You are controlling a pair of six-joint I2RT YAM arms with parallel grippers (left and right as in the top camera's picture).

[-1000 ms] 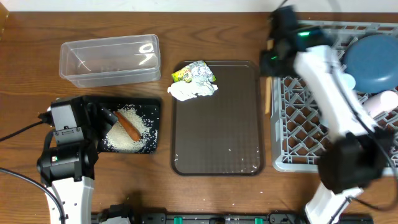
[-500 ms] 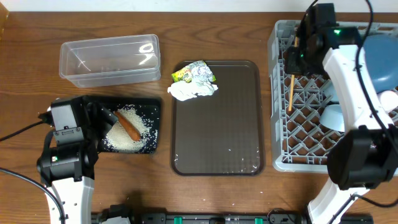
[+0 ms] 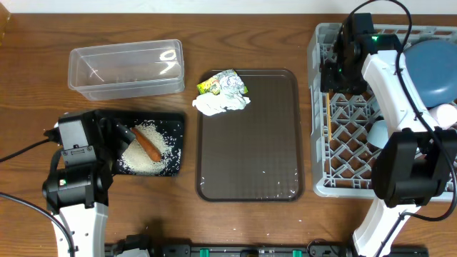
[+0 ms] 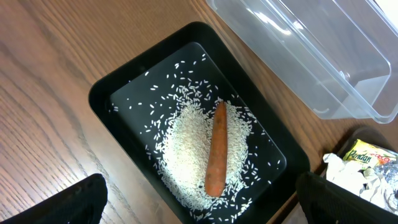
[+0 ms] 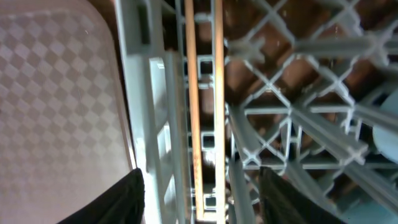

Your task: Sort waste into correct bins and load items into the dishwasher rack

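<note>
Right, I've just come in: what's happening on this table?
The right tool hangs open over the left edge of the rack, with the chopsticks lying inside it. The left tool hovers open above the black tray, which holds rice and a carrot. A wrapper and tissue sit on the brown tray; the tub is empty.

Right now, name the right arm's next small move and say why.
Probably lift the right gripper up out of the rack: its fingers stand open, and the chopsticks lie loose between them along the rack's tray-side wall. The wrapper and tissue at the brown tray's corner are unsorted.
</note>
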